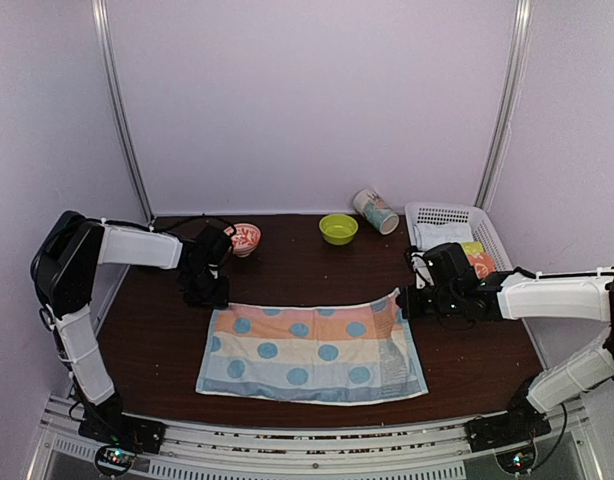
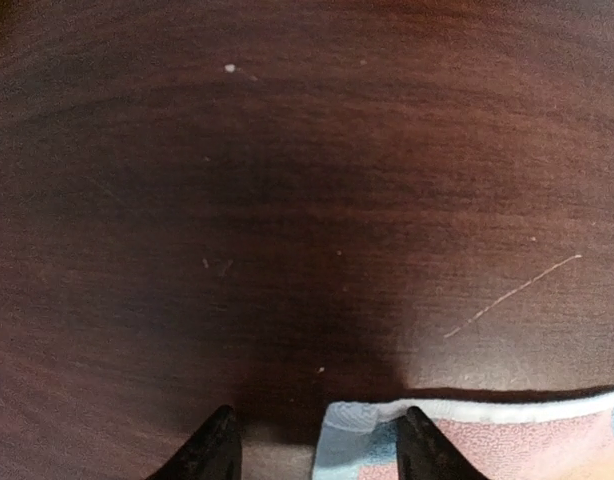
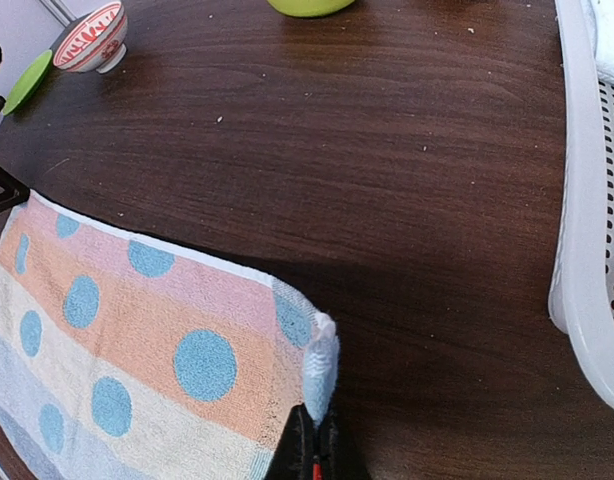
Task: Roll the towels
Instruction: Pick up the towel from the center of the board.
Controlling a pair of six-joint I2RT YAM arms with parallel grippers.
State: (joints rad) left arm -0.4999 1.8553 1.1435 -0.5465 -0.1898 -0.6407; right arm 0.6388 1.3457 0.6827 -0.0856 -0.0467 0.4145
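- Left gripper [image 1: 209,298], at the towel's 10 o'clock corner: jaws spread wide, with that corner lying flat between the fingertips, not gripped.
- Towel [image 1: 307,352], pastel stripes with blue dots, lies spread flat at the table's [image 1: 287,265] 6 o'clock.
- Right gripper [image 3: 313,450], at the towel's 2 o'clock corner: jaws pinched tight on that raised corner.
- White basket [image 1: 442,208] at the table's 2 o'clock.

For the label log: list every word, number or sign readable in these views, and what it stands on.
No text can be read in any view.
Cup: printed pattern, too small and blurred to read.
Red-and-white bowl: painted marks, no legible characters.
Towel: dots and stripes only, no lettering.
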